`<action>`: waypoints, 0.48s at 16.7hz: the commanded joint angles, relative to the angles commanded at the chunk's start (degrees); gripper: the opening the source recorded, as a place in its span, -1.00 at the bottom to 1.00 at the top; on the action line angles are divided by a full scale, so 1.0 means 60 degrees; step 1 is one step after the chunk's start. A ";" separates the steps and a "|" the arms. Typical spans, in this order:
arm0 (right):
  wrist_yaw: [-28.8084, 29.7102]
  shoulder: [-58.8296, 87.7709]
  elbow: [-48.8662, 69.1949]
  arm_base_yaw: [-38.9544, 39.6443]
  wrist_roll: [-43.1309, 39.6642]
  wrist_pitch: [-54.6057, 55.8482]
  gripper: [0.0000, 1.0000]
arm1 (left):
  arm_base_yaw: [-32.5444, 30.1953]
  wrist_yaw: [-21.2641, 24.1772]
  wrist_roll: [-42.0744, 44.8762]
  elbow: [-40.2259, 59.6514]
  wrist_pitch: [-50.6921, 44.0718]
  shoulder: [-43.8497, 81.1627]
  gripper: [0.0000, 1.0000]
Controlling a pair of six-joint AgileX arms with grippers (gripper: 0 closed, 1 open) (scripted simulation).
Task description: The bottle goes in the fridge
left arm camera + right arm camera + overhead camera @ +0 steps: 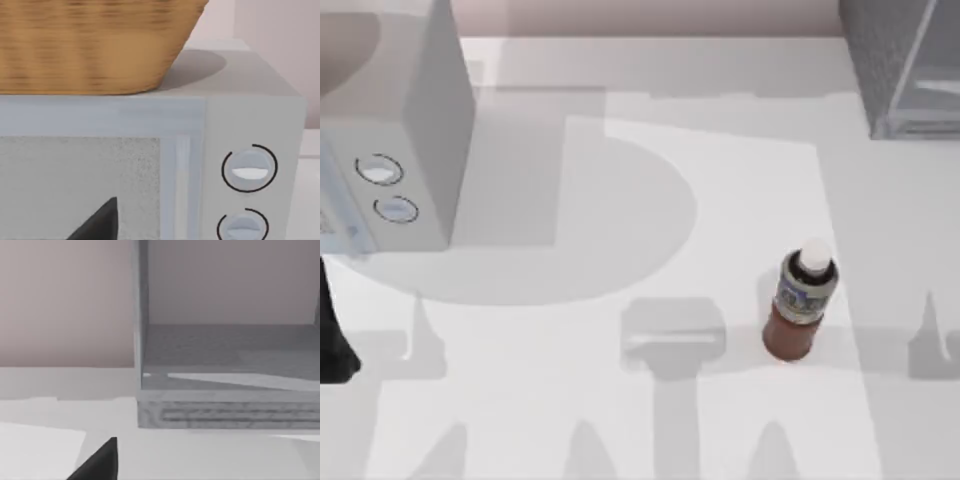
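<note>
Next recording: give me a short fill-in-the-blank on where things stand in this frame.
1. The bottle stands upright on the ____.
2. Its screw cap is ____ in colour.
3. The fridge sits at the table's far ____ corner in the top view.
4. A woven ____ rests on the off-white box with two dials.

Missing: table; white; right; basket

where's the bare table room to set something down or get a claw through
The widest free patch is mid-table, between the off-white box with two dials at the left and the bottle. The near strip left of the bottle is bare too. It is tighter at the far right, where the fridge stands.
</note>
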 joint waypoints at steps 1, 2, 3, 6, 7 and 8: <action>0.0000 0.0000 0.0000 0.0000 0.0000 0.0000 1.00 | 0.0000 0.0000 0.0000 0.0000 0.0000 0.0000 1.00; -0.0001 0.0002 0.0000 0.0000 0.0000 0.0002 1.00 | 0.0000 0.0000 0.0000 0.0000 0.0000 0.0000 1.00; -0.0033 0.0092 0.0009 0.0018 -0.0008 0.0096 1.00 | 0.0000 0.0000 0.0000 0.0000 0.0000 0.0000 1.00; -0.0311 0.0919 0.0076 0.0167 -0.0048 0.0979 1.00 | 0.0000 0.0000 0.0000 0.0000 0.0000 0.0000 1.00; -0.0456 0.1380 0.0109 0.0244 -0.0061 0.1474 1.00 | 0.0000 0.0000 0.0000 0.0000 0.0000 0.0000 1.00; -0.0621 0.1934 0.0148 0.0334 -0.0071 0.2065 1.00 | 0.0000 0.0000 0.0000 0.0000 0.0000 0.0000 1.00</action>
